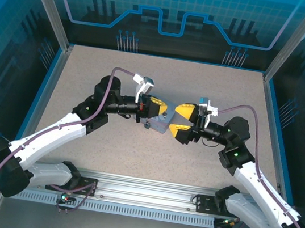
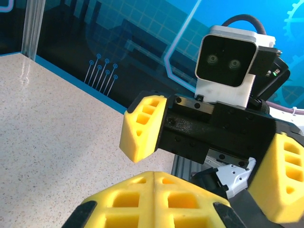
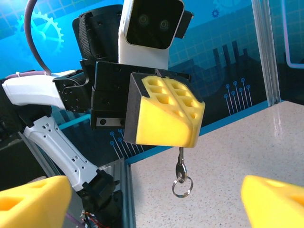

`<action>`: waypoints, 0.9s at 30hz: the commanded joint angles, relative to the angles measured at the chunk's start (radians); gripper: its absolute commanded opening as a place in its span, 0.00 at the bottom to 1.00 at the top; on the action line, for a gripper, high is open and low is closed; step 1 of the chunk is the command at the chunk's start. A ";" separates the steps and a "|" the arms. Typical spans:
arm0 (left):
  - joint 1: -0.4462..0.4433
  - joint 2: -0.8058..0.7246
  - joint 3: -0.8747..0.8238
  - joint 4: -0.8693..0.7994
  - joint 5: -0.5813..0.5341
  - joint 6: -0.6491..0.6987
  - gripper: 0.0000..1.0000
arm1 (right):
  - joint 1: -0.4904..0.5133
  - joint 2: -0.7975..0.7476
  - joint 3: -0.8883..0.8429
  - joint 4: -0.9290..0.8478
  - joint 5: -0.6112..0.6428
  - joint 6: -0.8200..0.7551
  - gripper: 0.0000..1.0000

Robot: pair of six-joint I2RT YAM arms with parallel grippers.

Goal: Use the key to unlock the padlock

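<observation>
Key [image 3: 180, 153], a thin dark metal sliver, hangs straight down with its long axis vertical (upper end hidden). It is pinched between the closed fingers of the left gripper [image 3: 187, 135] above mid-table. The right wrist view shows a small clasp [image 3: 180, 168] and ring [image 3: 182, 186] dangling beneath it; overhead these are too small to tell. Just right, the right gripper [image 1: 181, 120] faces it, fingers wide apart, holding nothing.

key [image 3: 180, 167]: thin dark metal sliver, widening to an oval loop at its lower end
pose: hangs straight down in mid-air
where: pokes out from under the pressed-together fingertips of the left gripper [image 3: 183, 137], its upper end hidden between them
ring [image 3: 182, 186]: small metal ring dangling from the loop
</observation>
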 commanded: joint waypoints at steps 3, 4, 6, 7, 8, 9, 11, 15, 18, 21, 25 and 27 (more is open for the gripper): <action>-0.005 -0.007 0.038 0.059 -0.045 -0.045 0.00 | 0.011 -0.013 0.028 0.027 0.034 0.023 1.00; -0.006 -0.007 0.039 0.063 -0.048 -0.049 0.00 | 0.011 -0.012 0.030 0.027 0.040 0.026 1.00; -0.005 -0.005 0.043 0.068 -0.053 -0.055 0.00 | 0.013 -0.010 0.033 0.036 0.050 0.036 1.00; -0.005 -0.004 0.046 0.069 -0.054 -0.058 0.00 | 0.013 -0.007 0.035 0.037 0.052 0.037 1.00; -0.005 -0.003 0.048 0.069 -0.055 -0.062 0.00 | 0.013 -0.003 0.040 0.035 0.054 0.041 1.00; -0.005 -0.002 0.049 0.072 -0.056 -0.068 0.00 | 0.013 0.002 0.045 0.030 0.054 0.044 1.00; -0.005 0.002 0.049 0.081 -0.061 -0.082 0.00 | 0.015 0.011 0.053 0.018 0.053 0.045 1.00; -0.005 0.009 0.053 0.093 -0.061 -0.105 0.00 | 0.018 0.019 0.058 0.020 0.060 0.058 1.00; -0.005 0.005 0.047 0.093 -0.064 -0.105 0.00 | 0.015 0.020 0.062 0.019 0.058 0.058 0.96; -0.006 -0.002 0.045 0.093 -0.063 -0.111 0.00 | 0.006 0.032 0.066 0.023 0.030 0.054 0.90; -0.005 -0.007 0.038 0.108 -0.050 -0.125 0.00 | 0.001 0.066 0.074 0.061 0.004 0.070 0.81; -0.006 -0.010 0.033 0.110 -0.049 -0.126 0.00 | 0.005 0.095 0.089 0.088 -0.009 0.088 0.77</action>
